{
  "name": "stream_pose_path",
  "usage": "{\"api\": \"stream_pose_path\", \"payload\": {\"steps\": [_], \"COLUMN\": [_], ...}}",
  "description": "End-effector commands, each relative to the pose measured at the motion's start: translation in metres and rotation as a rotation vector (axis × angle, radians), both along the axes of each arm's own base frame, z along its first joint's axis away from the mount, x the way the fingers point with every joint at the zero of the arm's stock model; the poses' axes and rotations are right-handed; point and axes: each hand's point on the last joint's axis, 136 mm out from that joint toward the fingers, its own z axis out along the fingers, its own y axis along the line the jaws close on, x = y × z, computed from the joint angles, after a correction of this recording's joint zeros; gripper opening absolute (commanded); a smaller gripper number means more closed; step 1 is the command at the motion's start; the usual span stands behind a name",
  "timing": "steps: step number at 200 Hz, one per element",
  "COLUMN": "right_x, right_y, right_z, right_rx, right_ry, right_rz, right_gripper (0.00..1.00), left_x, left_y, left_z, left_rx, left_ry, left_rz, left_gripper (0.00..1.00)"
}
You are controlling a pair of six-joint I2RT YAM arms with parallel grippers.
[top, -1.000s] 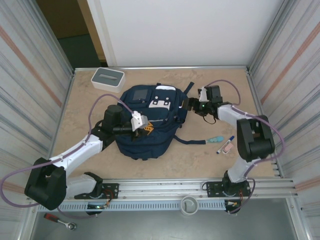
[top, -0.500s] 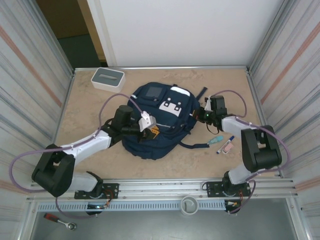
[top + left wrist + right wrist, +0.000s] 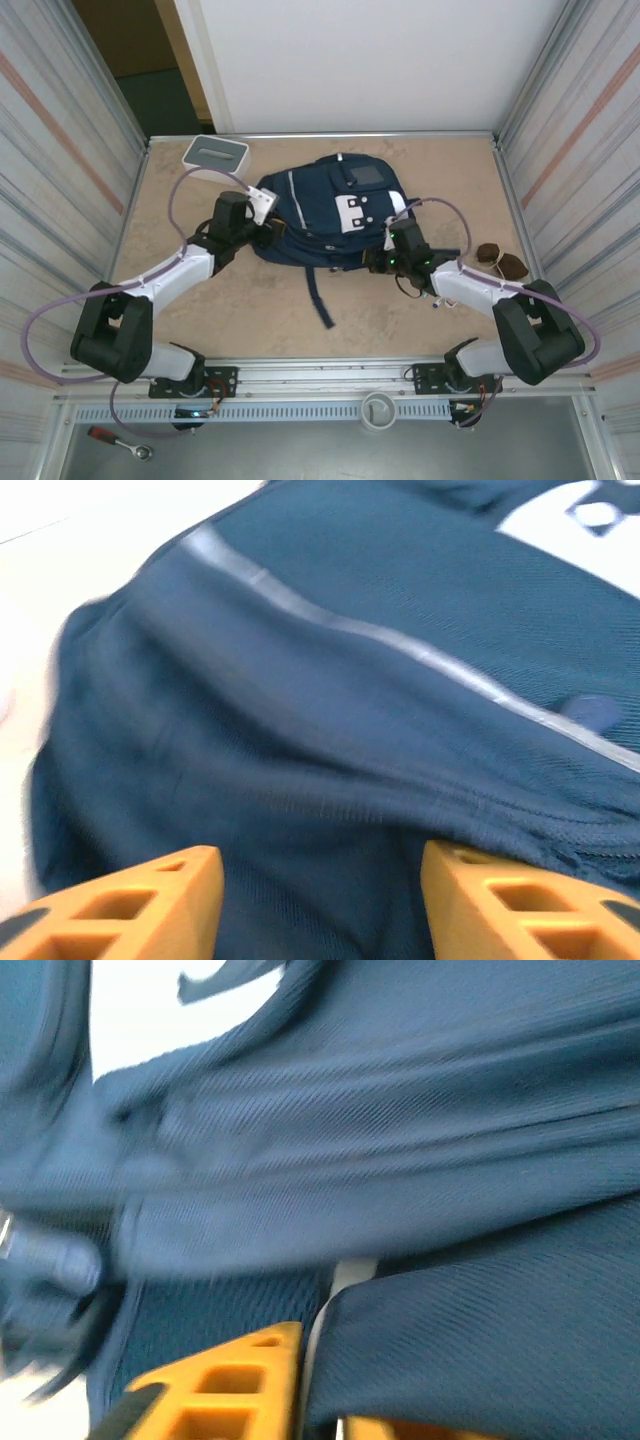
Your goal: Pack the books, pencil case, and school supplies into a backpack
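In the top external view, a large navy-blue fabric backpack (image 3: 325,205) with white reflective patches is seen lying flat near the middle of the beige tabletop (image 3: 200,300), shifted slightly toward 12 o'clock. A dark strap (image 3: 322,298) is stretched from its near edge toward 6 o'clock. The left gripper (image 3: 272,222) is placed against the backpack's 9 o'clock side. The right gripper (image 3: 372,262) is set at its 5 o'clock edge. A white rectangular box with a grey top (image 3: 215,153) is found at the 10 o'clock corner, apart from the backpack. Two small dark-brown objects (image 3: 500,263), too small to be identified, are lying by the wall at 3 o'clock.

In the left wrist view, the two orange fingers (image 3: 130,905) are held well apart, and nothing is clamped between them. Navy fabric is spread just beyond them. It is crossed by a thin pale stripe (image 3: 400,650) running from 10 o'clock to 4 o'clock, and a white patch (image 3: 590,525) is seen at 1 o'clock.

In the right wrist view, which is blurred, the orange fingers (image 3: 220,1380) are drawn close together. A fold of the navy fabric is caught in the narrow gap, and one finger is largely covered by the cloth. Ribbed folds of the backpack are spread across the upper part.
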Motion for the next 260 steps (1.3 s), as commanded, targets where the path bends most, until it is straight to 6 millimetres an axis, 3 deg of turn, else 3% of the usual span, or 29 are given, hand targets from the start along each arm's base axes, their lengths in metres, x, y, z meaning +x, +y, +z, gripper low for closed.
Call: {"api": "stream_pose_path", "payload": {"steps": [1, 28, 65, 98, 130, 169, 224, 260], "right_x": [-0.018, -0.012, 0.012, 0.038, 0.048, 0.044, 0.037, 0.035], "right_y": [0.017, 0.02, 0.033, 0.036, 0.029, 0.023, 0.015, 0.014], "right_z": [0.024, 0.061, 0.077, 0.064, 0.041, 0.02, -0.001, -0.01], "right_rx": [-0.011, 0.019, 0.047, 0.045, 0.057, 0.035, 0.001, -0.014], "right_ry": [-0.088, -0.222, -0.26, -0.219, -0.153, -0.114, -0.077, -0.057], "right_rz": [0.143, 0.165, 0.164, 0.099, 0.046, 0.042, 0.04, 0.045], "right_gripper": [0.29, 0.46, 0.51, 0.51, 0.51, 0.52, 0.52, 0.52], "left_x": [0.002, -0.017, -0.045, -0.052, -0.04, -0.022, -0.001, 0.002], "left_y": [0.025, 0.029, -0.013, -0.052, -0.064, -0.066, -0.057, -0.047], "left_z": [0.026, 0.037, 0.04, 0.021, -0.004, -0.017, -0.022, -0.02], "left_rx": [-0.033, -0.076, -0.093, 0.005, 0.138, 0.218, 0.271, 0.254], "left_ry": [-0.021, -0.046, -0.069, -0.032, -0.031, -0.065, -0.11, -0.12], "left_rz": [0.195, 0.262, 0.205, 0.166, 0.201, 0.241, 0.316, 0.342], "left_gripper": [0.64, 0.68, 0.73, 0.8, 0.88, 0.99, 0.99, 0.96]}}
